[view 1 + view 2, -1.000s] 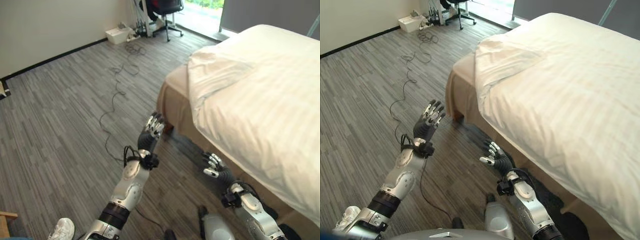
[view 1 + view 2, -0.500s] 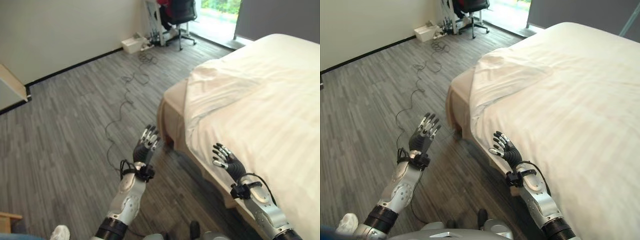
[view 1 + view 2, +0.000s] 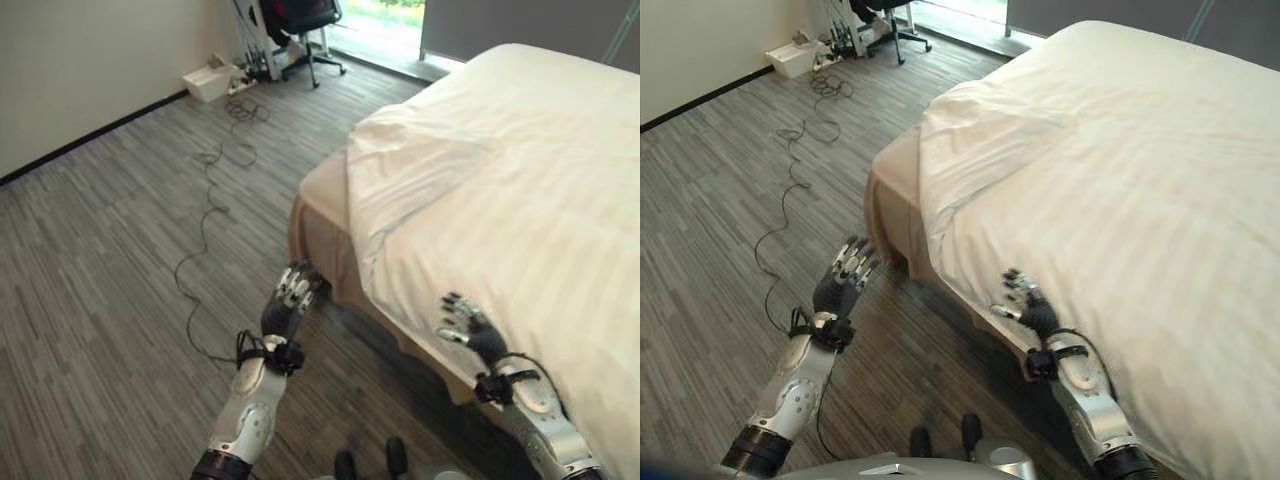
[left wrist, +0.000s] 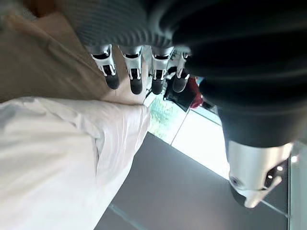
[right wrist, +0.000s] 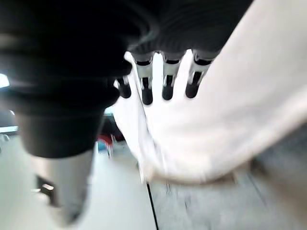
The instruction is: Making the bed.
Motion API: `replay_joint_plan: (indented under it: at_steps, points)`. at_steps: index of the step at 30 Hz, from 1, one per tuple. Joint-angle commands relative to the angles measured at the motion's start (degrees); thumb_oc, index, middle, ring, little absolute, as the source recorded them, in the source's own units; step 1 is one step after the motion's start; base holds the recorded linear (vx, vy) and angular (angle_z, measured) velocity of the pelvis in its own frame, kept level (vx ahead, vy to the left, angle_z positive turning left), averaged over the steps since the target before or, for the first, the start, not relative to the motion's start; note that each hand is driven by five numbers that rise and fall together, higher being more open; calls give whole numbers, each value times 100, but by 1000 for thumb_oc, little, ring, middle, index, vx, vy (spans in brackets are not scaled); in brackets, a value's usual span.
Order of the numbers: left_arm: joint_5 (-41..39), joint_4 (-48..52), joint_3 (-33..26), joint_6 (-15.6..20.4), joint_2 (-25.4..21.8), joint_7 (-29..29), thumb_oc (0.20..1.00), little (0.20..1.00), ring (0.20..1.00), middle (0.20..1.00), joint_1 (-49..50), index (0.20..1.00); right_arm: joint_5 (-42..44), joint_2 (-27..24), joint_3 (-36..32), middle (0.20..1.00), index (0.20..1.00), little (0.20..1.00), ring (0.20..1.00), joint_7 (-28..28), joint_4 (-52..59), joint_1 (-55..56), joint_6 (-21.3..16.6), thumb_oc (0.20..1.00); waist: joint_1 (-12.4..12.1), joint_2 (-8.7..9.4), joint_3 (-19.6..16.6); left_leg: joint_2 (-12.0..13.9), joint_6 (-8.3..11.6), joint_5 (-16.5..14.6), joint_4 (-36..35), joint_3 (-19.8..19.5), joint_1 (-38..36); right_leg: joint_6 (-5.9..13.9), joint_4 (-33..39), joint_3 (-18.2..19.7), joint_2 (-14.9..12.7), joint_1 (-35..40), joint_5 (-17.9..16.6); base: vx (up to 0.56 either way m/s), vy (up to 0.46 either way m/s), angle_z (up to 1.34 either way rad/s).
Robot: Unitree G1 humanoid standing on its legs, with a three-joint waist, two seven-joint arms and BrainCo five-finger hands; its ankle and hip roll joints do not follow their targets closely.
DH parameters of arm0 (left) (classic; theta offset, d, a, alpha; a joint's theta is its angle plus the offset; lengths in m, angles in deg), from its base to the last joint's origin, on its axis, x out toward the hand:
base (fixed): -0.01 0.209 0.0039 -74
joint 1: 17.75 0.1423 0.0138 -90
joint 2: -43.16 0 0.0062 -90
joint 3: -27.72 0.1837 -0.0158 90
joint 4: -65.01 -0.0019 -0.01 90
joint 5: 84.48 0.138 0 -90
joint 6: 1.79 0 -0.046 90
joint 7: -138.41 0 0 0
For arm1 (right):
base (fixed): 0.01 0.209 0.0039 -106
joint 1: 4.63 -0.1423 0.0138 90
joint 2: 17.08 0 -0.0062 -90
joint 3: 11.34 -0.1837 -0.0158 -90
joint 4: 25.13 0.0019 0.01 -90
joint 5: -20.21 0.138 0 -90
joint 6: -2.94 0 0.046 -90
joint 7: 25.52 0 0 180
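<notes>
The bed (image 3: 330, 215) stood on the right, its duvet (image 3: 520, 190) lying over it and hanging down the near side; the right hand (image 3: 470, 330) hovered at that hanging edge; the left hand (image 3: 285, 305) was raised over the floor (image 3: 110, 250) to the left of the bed's corner; far behind stood a chair (image 3: 305, 20), a box (image 3: 208, 80) to its left.
</notes>
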State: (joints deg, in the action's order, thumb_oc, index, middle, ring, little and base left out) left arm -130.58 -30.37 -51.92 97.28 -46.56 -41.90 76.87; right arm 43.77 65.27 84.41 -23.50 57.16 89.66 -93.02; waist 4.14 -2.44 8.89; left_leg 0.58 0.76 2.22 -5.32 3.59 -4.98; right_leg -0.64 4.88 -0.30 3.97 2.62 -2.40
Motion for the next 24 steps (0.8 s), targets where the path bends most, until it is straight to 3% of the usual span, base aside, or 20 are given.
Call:
replay_joint_plan:
  at_steps: [1, 4, 7, 10, 11, 12, 15, 16, 17, 19, 21, 23, 24]
  points:
    - [82, -1, -341, 126, -306, -41, 1000, 1000, 1000, 1000, 337, 1000, -188, -44, -338, 1000, 1000, 1000, 1000, 116, 139, -244, -390, 1000, -242, 503, -78, -118, -116, -118, 474, -378, 284, 599, -407, -431, -758, 279, 527, 3, -26, 18]
    - [123, -11, -440, 190, -305, -9, 1000, 1000, 1000, 1000, 272, 1000, -381, -239, -547, 1000, 1000, 1000, 1000, 243, 146, -341, -447, 1000, -245, 547, 105, -101, -2, -174, 870, -393, 531, 551, -539, -506, -788, 177, 564, -101, -38, 14]
    - [53, 124, -434, 309, -337, -8, 1000, 1000, 1000, 1000, 155, 1000, -106, -340, -624, 1000, 1000, 1000, 1000, 355, 49, -541, -585, 1000, -321, 561, 505, -68, 406, 97, 1984, -384, 1335, 508, -611, -699, -943, 65, 538, -221, 16, 30]
    - [-111, 226, -520, 317, -312, 33, 1000, 1000, 1000, 1000, 167, 1000, 35, -411, -650, 1000, 1000, 1000, 1000, 507, -166, -748, -590, 1000, -332, 614, 480, 636, 524, 187, 1810, -299, 1262, 674, -520, -795, -1180, -3, 377, -36, 134, 18]
    - [-112, 229, -522, 315, -312, 32, 1000, 1000, 1000, 1000, 173, 1000, 37, -413, -648, 1000, 1000, 1000, 1000, 507, -166, -747, -591, 1000, -347, 612, 497, 646, 529, 185, 1788, -283, 1220, 671, -512, -781, -1172, 21, 376, 43, 125, -3]
    - [-145, 249, -552, 322, -299, 46, 1000, 1000, 1000, 1000, 227, 1000, 158, -373, -668, 1000, 1000, 1000, 1000, 507, -105, -731, -599, 1000, -333, 607, 442, 828, 548, 187, 1637, -296, 1053, 744, -475, -741, -1207, -4, 329, 37, 151, -14]
    - [-211, 202, -640, 372, -285, 94, 1000, 1000, 1000, 1000, 297, 1000, 310, -334, -746, 1000, 1000, 1000, 1000, 466, 13, -556, -644, 1000, -307, 444, 323, 1452, 737, 436, 1045, -443, 625, 943, -454, -545, -1387, -48, 279, 40, 295, -30]
    - [-211, 200, -638, 374, -282, 93, 1000, 1000, 1000, 1000, 298, 1000, 310, -336, -746, 1000, 1000, 1000, 1000, 466, 15, -553, -643, 1000, -311, 437, 329, 1462, 743, 441, 1024, -438, 600, 940, -455, -543, -1379, -37, 284, -21, 425, -36]
    - [-222, 183, -599, 411, -341, 95, 1000, 1000, 1000, 1000, 122, 1000, 338, -391, -720, 1000, 1000, 1000, 1000, 486, -81, -554, -608, 1000, -209, 301, 309, 1718, 856, 558, 884, -509, 405, 1108, -411, -518, -1574, -68, 168, -45, 440, -23]
    - [-180, 173, -491, 423, -426, 63, 1000, 1000, 1000, 1000, -97, 1000, 370, -345, -786, 1000, 1000, 1000, 1000, 510, -106, -426, -597, 1000, -73, 199, 247, 1702, 902, 340, 651, -206, 241, 1277, -338, -624, -1788, -105, -11, -69, 522, -3]
    - [-158, 235, -315, 443, -534, 20, 1000, 1000, 1000, 1000, -299, 1000, 414, -282, -834, 1000, 1000, 1000, 1000, 541, -73, -354, -541, 1000, -31, 231, 185, 1315, 747, -98, 457, -119, 141, 1464, -175, -525, -2150, -229, -510, -80, 462, 14]
    - [-126, 236, -253, 470, -603, 37, 1000, 1000, 1000, 1000, -460, 1000, 418, -243, -830, 1000, 1000, 1000, 1000, 525, -49, -334, -521, 1000, 2, 289, 177, 1169, 655, -288, 589, -76, 233, 1483, -181, -462, -2255, -289, -457, -106, 391, -13]
    - [-152, 104, -1, 556, -769, 13, 1000, 1000, 1000, 1000, -920, 1000, 671, -63, -838, 1000, 1000, 1000, 1000, 462, -124, -191, -660, 1000, 265, 396, 236, 836, 399, -293, 842, -302, 577, 1199, -1251, 1331, -1154, -472, 234, -156, 534, -15]
